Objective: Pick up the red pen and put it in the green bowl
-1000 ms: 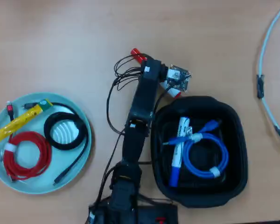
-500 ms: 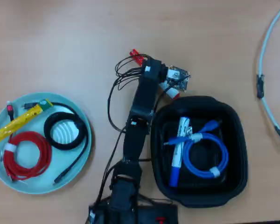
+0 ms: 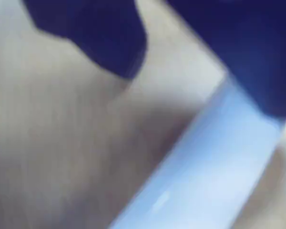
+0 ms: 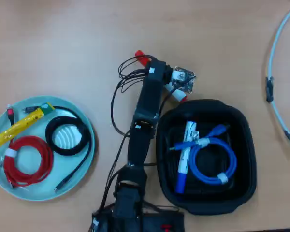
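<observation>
Pincer (image 4: 160, 83) sits over the red pen (image 4: 141, 58) on the bench (image 4: 63, 43); wrist view is blurred, so I cannot tell whether it grips. Pen lies at 12 o'clock from the arm base, just beyond the black tray (image 4: 241, 140). Green bowl (image 4: 89, 154) rests at 9 o'clock.

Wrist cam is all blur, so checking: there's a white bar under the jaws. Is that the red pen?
Observer: Yes. In the overhead view the red pen lies diagonally under the gripper, with a red end showing on each side.
Operator: Where's the bowl?
Observer: The green bowl is at lower left of the overhead view, apart from the arm.
Operator: Empty?
Observer: No. A red cable, a black cable and a yellow strip lie in it.
</observation>
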